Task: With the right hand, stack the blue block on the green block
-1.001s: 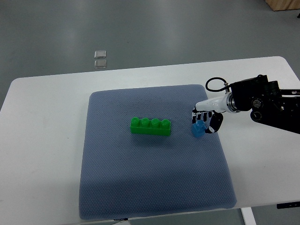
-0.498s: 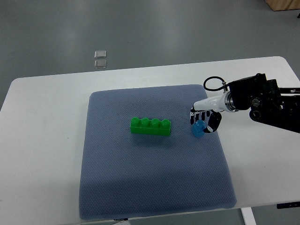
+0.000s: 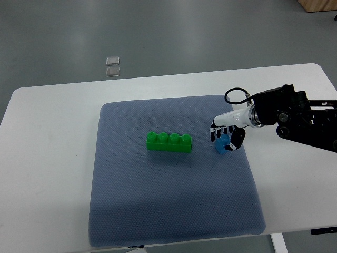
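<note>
Early in the task, by the look of it: nothing stacked yet. Resting flat near the middle of the grey-blue textured fabric mat (image 3: pixel 174 211), itself spread on the white table (image 3: pixel 47 158), the long green plastic block with four studs (image 3: pixel 169 142), bare on top. Well to its right, near the mat's right edge, the small blue plastic block (image 3: pixel 223 144), low against the mat and apparently not yet lifted, though contact with the cloth hard to confirm from above. Curled around it from above and from the right, the right hand (image 3: pixel 226 135) with its white and black fingers (image 3: pixel 235 139), closed on the blue block or close to that; firmness of the hold not readable. Left still: lifting, carrying leftwards, seating on the green studs. Against half a second ago and a full second ago: hand and forearm shifted slightly left, fingers wrapped tighter over the blue block, block itself nudged barely; green block unmoved. No left arm visible anywhere
</note>
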{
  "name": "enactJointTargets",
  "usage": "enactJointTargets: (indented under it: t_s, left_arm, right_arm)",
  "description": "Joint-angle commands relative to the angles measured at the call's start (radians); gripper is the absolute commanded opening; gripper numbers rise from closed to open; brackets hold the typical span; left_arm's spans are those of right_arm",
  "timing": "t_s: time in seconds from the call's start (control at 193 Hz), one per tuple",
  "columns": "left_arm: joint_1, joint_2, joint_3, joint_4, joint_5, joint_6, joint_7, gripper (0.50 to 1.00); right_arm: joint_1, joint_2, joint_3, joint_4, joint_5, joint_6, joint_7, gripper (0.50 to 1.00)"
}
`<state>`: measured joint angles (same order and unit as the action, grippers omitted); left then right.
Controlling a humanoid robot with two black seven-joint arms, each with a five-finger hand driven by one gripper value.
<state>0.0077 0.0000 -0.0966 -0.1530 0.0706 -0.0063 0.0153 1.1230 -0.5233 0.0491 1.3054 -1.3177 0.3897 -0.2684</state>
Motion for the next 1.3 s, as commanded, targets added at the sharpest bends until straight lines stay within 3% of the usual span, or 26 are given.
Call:
enactJointTargets:
  t_s: [0.0, 0.358, 0.763, 1.095, 1.297]
  left_arm:
    - [0.0, 0.0, 0.0, 0.0, 0.0, 0.0, 0.0, 1.0]
    - [0.0, 0.0, 0.0, 0.0, 0.0, 0.0, 0.0, 1.0]
    - [0.0, 0.0, 0.0, 0.001, 0.0, 0.0, 0.0, 1.0]
    - [0.0, 0.0, 0.0, 0.0, 0.0, 0.0, 0.0, 1.0]
    - [0.0, 0.0, 0.0, 0.0, 0.0, 0.0, 0.0, 1.0]
  right_arm:
    - [0.001, -0.004, 0.0, 0.0, 0.0, 0.002, 0.0, 0.656]
    - [0.001, -0.007, -0.002, 0.0, -0.002, 0.002, 0.0, 0.652]
    - [0.001, -0.009, -0.002, -0.003, -0.012, 0.0, 0.006, 0.605]
    - [0.001, -0.009, 0.0, -0.003, -0.029, -0.005, 0.015, 0.515]
    - [0.004, -0.014, 0.014, -0.002, -0.035, -0.009, 0.029, 0.5]
